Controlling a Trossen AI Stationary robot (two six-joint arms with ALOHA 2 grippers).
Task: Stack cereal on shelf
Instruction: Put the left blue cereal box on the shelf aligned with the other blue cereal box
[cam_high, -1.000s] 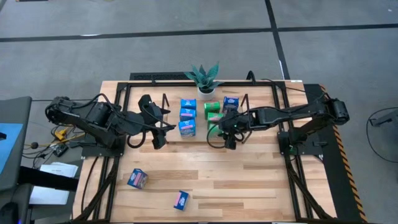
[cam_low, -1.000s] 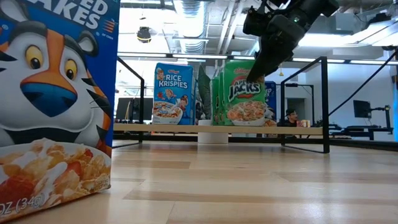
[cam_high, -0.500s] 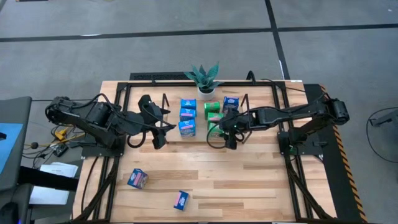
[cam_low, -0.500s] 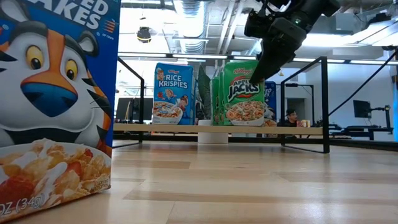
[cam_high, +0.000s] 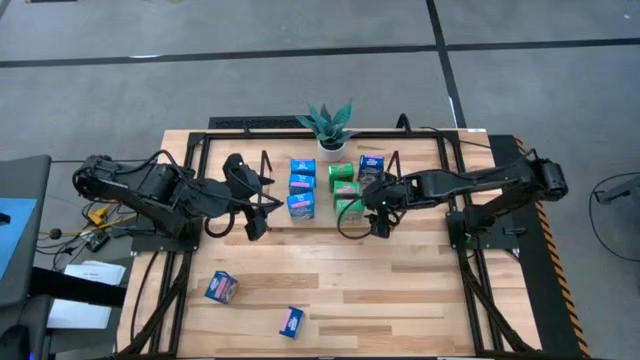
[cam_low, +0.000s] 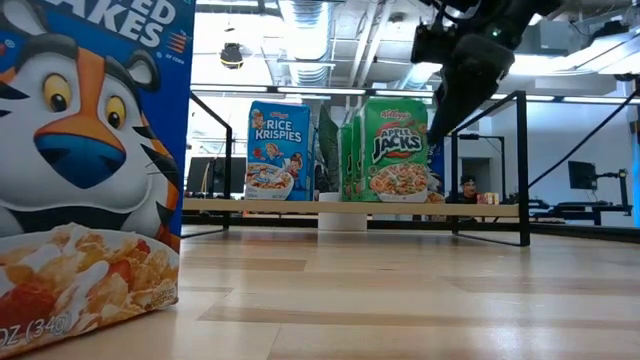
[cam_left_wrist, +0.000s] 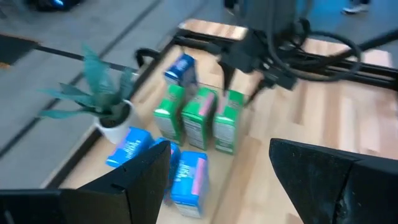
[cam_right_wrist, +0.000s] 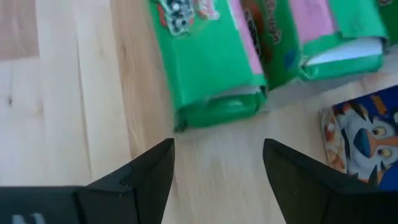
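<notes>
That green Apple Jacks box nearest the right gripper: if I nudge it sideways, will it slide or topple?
Probably topple. In the low view the green Apple Jacks box stands upright, tall for its base on the shelf. It looks like thin, probably light cardboard, so a high push would likely tip it. The open right gripper is beside it; push low.

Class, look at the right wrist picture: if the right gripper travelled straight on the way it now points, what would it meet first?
Most likely the nearest green cereal box on the shelf: it lies straight ahead of the open right gripper, whose fingers hold nothing. Depth is uncertain, though.
</notes>
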